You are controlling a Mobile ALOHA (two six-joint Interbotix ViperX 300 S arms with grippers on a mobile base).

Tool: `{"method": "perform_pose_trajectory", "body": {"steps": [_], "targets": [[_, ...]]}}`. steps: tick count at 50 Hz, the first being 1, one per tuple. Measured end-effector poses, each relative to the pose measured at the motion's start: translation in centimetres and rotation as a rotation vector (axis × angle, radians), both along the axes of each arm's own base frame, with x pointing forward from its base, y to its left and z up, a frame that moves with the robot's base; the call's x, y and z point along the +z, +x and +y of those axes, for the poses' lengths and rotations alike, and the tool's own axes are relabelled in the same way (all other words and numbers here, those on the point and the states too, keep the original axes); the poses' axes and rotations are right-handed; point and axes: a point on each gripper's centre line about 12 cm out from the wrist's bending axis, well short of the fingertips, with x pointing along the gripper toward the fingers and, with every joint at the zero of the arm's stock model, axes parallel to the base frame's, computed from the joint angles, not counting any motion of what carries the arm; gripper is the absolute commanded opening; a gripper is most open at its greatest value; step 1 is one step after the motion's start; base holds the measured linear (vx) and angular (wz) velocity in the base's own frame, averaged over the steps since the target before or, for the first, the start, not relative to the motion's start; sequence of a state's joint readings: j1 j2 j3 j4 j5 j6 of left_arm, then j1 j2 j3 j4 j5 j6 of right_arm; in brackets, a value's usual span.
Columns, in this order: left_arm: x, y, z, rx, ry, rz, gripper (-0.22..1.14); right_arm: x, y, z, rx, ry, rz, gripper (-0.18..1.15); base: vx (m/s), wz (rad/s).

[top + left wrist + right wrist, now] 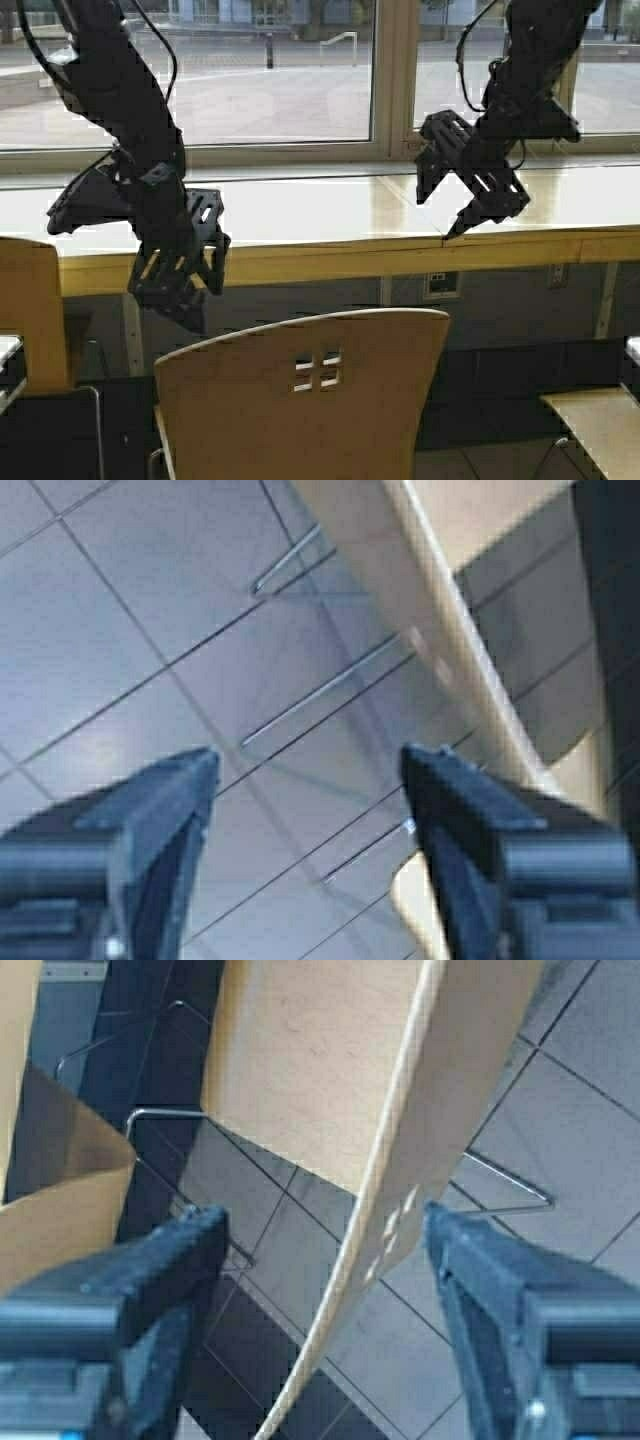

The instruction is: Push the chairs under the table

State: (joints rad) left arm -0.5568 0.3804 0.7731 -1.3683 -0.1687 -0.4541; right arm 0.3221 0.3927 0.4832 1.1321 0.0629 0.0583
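One of the chairs [300, 395], tan plywood with a four-square cutout in its curved backrest, stands in front of the table [400, 258], a long pale counter under the window. Its backrest is still out from the table's front edge. My left gripper [175, 295] hangs open just above the backrest's left end. In the left wrist view its fingers [160, 810] frame floor tiles, with the backrest edge [450, 650] beside one of them. My right gripper [437, 215] hovers open over the chair. In the right wrist view the backrest [400, 1200] runs between its open fingers [150, 1270].
A second chair [30, 310] stands at the left edge. A pale seat [600, 420] shows at the lower right. Thin metal chair legs [160, 1120] cross the grey tiled floor [100, 630]. A window [270, 70] backs the table, and a wall socket [441, 285] sits below it.
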Motion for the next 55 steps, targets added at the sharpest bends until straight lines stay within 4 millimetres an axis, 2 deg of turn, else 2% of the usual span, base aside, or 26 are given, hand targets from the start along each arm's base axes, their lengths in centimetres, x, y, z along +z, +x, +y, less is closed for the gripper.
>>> {"method": "perform_pose_trajectory", "body": {"steps": [7, 16, 23, 30, 40, 55], "targets": [[-1.5, 0.0, 0.3, 0.075, 0.005, 0.029, 0.90, -1.1, 0.1, 1.6, 0.030, -0.002, 0.014, 0.93, 0.13, -0.01], [-3.2, 0.1, 0.2, 0.132, 0.006, 0.056, 0.90, -3.9, -0.2, 1.5, -0.012, 0.010, 0.080, 0.93, 0.10, -0.03], [-4.1, 0.8, -0.2, 0.160, -0.002, 0.057, 0.90, -4.6, -0.2, 2.0, -0.016, 0.014, 0.094, 0.93, 0.05, -0.03], [-4.8, 1.9, -0.8, 0.168, -0.011, 0.051, 0.90, -5.1, 1.1, 2.4, -0.017, 0.019, 0.082, 0.93, 0.04, 0.00], [-5.8, 2.3, -1.0, 0.198, -0.018, 0.061, 0.90, -6.0, 2.4, 3.4, 0.004, 0.039, 0.086, 0.93, 0.03, 0.03], [-7.3, 3.2, -1.0, 0.211, -0.011, 0.069, 0.90, -8.5, 1.9, 3.2, 0.005, 0.026, 0.135, 0.93, 0.02, 0.03]]}}
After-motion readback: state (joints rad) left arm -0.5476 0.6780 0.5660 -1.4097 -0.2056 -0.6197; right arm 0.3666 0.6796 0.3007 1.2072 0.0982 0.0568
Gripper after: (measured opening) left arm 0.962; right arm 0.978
